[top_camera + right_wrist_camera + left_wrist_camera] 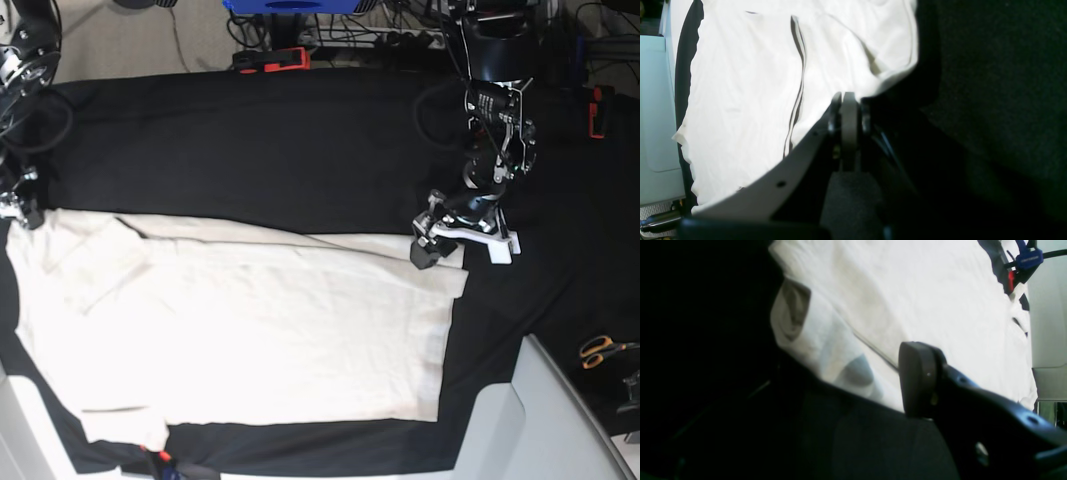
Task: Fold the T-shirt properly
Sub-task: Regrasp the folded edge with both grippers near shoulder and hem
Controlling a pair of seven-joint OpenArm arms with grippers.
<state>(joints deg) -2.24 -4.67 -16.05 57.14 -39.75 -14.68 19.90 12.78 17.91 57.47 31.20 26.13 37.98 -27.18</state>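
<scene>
On the black cloth (300, 150) the T-shirt (250, 330) lies spread flat. Your left gripper (462, 243), jaws spread, sits at its corner; the right gripper (848, 100) is pressed together on its edge. Uneven lifting may wrinkle it.

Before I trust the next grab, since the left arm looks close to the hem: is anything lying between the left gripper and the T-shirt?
Nothing visible. The left gripper sits right at the far corner of the T-shirt, jaws apart, with the shirt's fabric beneath.
</scene>
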